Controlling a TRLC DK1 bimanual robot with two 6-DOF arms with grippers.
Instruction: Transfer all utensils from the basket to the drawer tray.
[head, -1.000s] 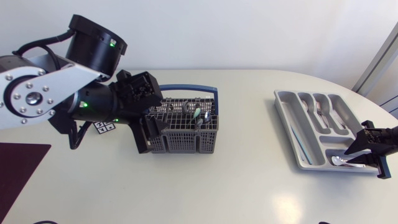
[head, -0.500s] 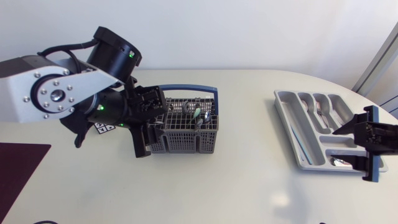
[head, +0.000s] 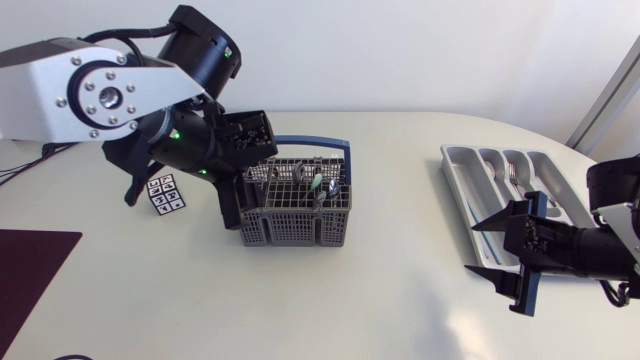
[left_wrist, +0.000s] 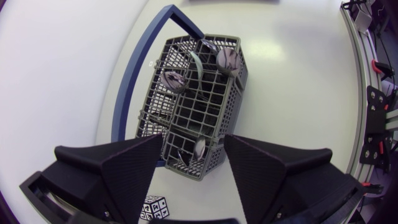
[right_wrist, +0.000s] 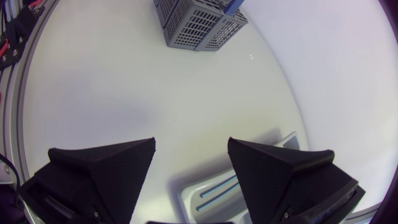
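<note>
Change: right black wedge-fingered gripper (head: 505, 255) is drawn back from the grey plastic drawer tray (head: 458, 190) toward mid-table; the left arm is swung round, with the left black gripper (left_wrist: 193, 155) kept at the basket's end.
Left jaws: spread wide, nothing held; placed over an end cell of the grey mesh basket with blue handle (left_wrist: 186, 112), judged ready for a pick.
Right jaws: spread, empty.
Utensils: metal spoons (left_wrist: 227, 59) are stood in the basket cells.
Axis: upright, bowls up, handles down.
Tray: cutlery is laid lengthwise in its slots.
</note>
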